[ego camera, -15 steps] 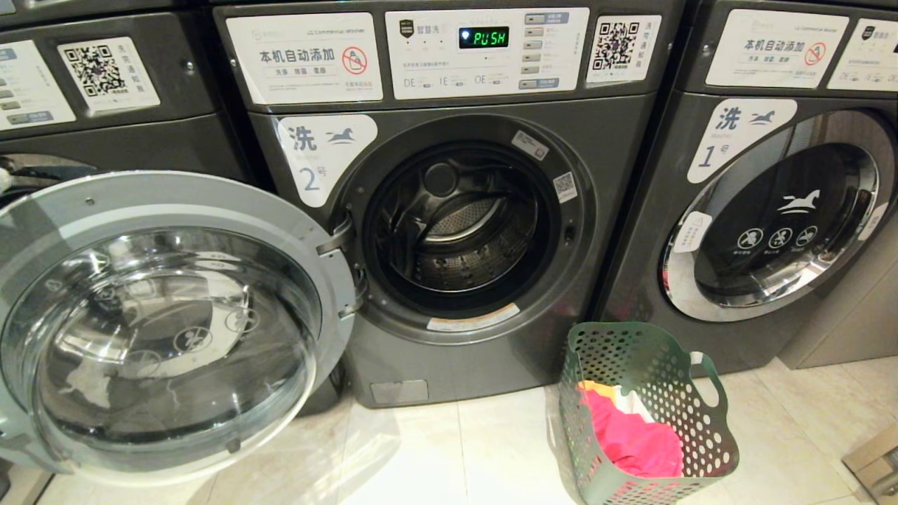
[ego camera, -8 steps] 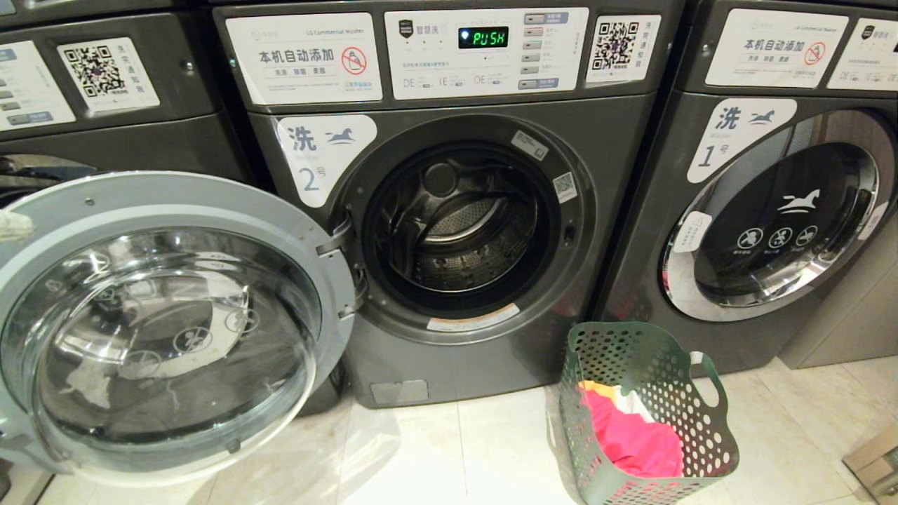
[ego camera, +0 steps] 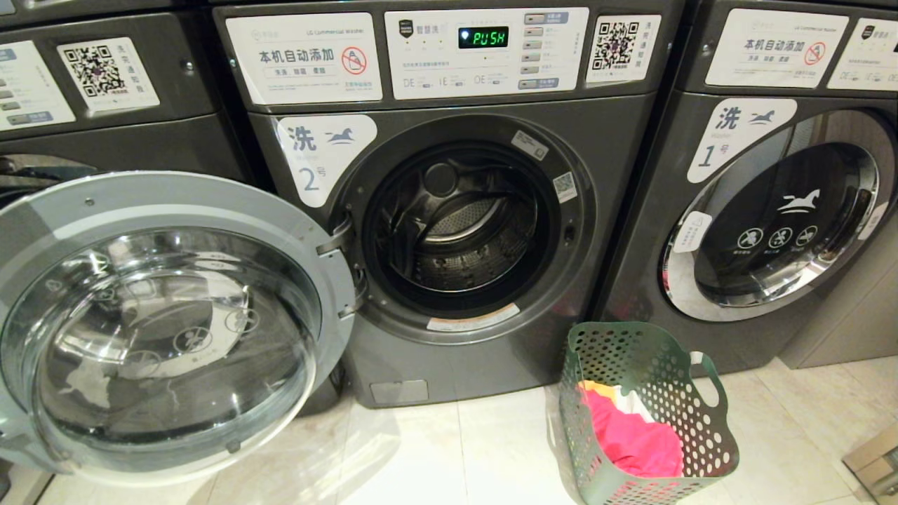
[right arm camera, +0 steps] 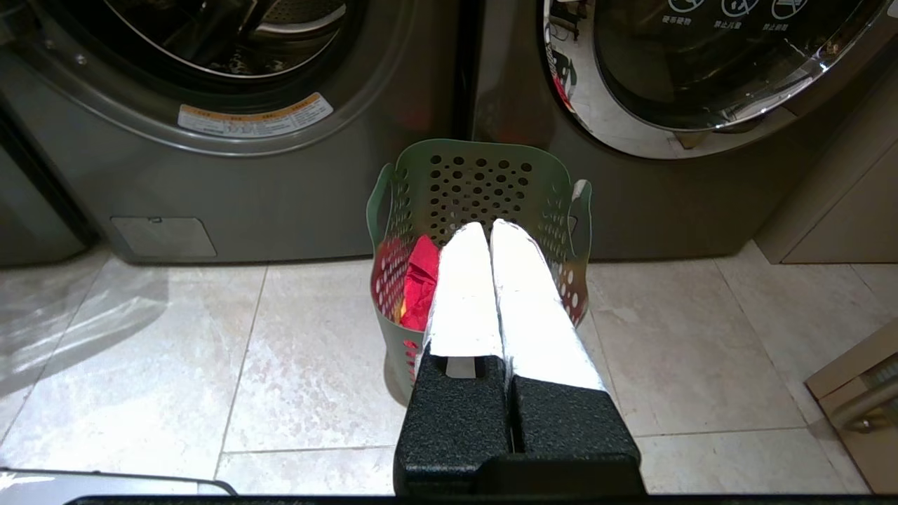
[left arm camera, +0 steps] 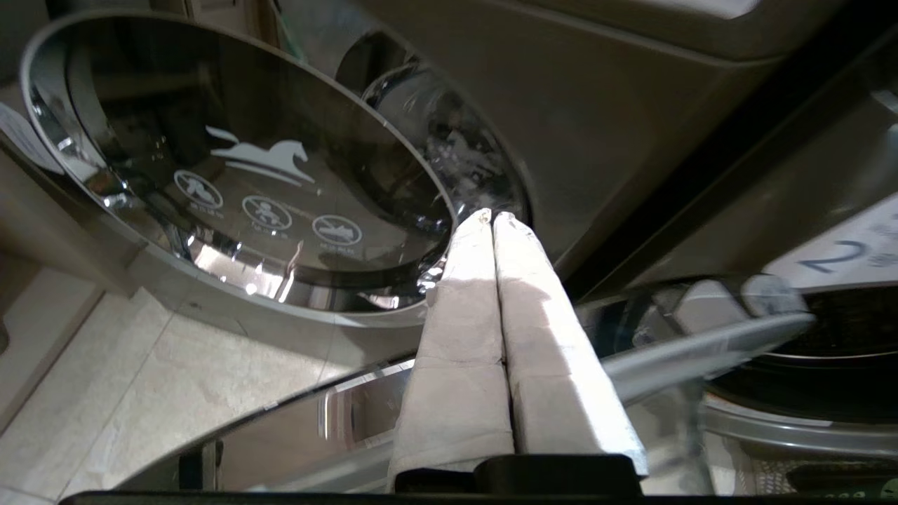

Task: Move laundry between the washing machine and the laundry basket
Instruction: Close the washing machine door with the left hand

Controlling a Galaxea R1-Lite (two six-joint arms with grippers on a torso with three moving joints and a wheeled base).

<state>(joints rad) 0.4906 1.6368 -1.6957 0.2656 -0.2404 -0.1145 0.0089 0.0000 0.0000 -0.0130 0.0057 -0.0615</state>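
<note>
A: Where did the big dark grey front-loading washing machine with the white label reading 2 (ego camera: pixel 449 210) stand, and how was its door?

B: It stood in the middle of the head view, drum open. Its round chrome-ringed glass door (ego camera: pixel 165 326) hung swung wide to the left, with the drum showing bare perforated metal inside.

A: And the laundry?

B: The soft cloth laundry (ego camera: pixel 631 438) lay in the green plastic basket with round holes all over (ego camera: pixel 708 449), which stood on the pale tiled floor (ego camera: pixel 449 456) just in front of the gap between machine 2 and the like grey machine labelled 1 (ego camera: pixel 772 210). A bright red-pink garment lay on top, with a bit of orange and white showing behind it. Machine 1's door was closed.

A: What was the left arm's pose?

B: Neither arm showed in the head view. From its own wrist camera, the left gripper (left arm camera: pixel 491 217) was held up beside the open door's rim, pointing towards the closed chrome-ringed door of a third grey machine (left arm camera: pixel 231 189). Its pale wrapped fingers (left arm camera: pixel 463 308) were pressed together with nothing between them.

A: And the right?

B: The right gripper (right arm camera: pixel 487 228) hung above the floor, pointing forward and down at the basket. Its white fingers (right arm camera: pixel 463 294) lay flat against each other, empty. Whether the tips reached over the basket's rim, I couldn't tell.
</note>
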